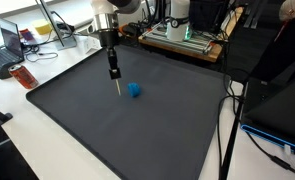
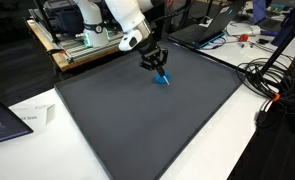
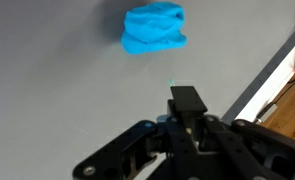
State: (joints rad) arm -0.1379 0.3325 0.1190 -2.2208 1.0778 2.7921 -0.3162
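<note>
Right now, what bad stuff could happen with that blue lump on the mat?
1. The end effector is shut and sits close beside the blue lump. A sideways move would probably shove the lump along the mat instead of picking it up.
2. In both exterior views the end effector seems low over the mat, so dropping further might jab the surface.
3. Cables lie just past the mat's edge. A wide swing could snag them.

Lab, shown by laptops [image 1: 9,42], cables [image 2: 270,76], benchtop machine [image 1: 183,30]
</note>
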